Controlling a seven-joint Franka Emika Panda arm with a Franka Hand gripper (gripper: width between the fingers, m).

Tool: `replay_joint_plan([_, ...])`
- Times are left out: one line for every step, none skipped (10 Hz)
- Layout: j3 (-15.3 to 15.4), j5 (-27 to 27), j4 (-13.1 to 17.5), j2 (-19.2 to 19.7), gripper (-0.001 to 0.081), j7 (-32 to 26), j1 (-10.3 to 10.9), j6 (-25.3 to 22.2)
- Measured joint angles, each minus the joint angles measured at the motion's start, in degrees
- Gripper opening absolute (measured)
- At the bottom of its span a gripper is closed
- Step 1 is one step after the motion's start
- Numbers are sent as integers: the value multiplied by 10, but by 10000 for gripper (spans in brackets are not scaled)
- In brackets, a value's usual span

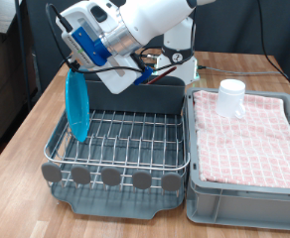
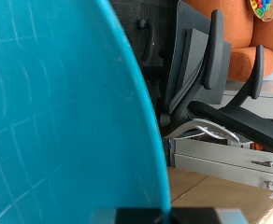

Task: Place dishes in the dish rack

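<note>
My gripper [image 1: 75, 67] is shut on the top rim of the round light-blue plate [image 1: 76, 107] and holds it on edge, its lower rim down among the wires at the exterior view's left side of the dish rack [image 1: 125, 134]. In the wrist view the plate [image 2: 62, 112] fills most of the picture. The white mug [image 1: 231, 97] stands upside down on the red-checked cloth [image 1: 249, 134] in the grey crate at the exterior view's right. The wooden spoon is out of view.
The rack's tall grey compartment [image 1: 145, 97] stands at its back, and round grey discs [image 1: 110, 177] line its front edge. The grey crate [image 1: 239, 203] sits against the rack's right side. Office chairs [image 2: 197, 75] and drawers [image 2: 230, 159] lie beyond the table.
</note>
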Motion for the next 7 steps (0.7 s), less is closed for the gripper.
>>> replay_joint_plan([2,3,7,-3,16,-5,1,-9])
replay_joint_plan([6,11,14,-7,16,-14,2,-22])
replay_joint_plan([9,17,21,-14,16,-25,4,-36])
replay_joint_plan([12,25,27,-21,16,-38,6,-51])
replay_joint_plan([15,30,33,-31,16,-50,7,-66])
replay_joint_plan([19,32,38,-39,16,-60,8,-81])
replay_joint_plan([22,35,42,-47,16,-68,8,-95])
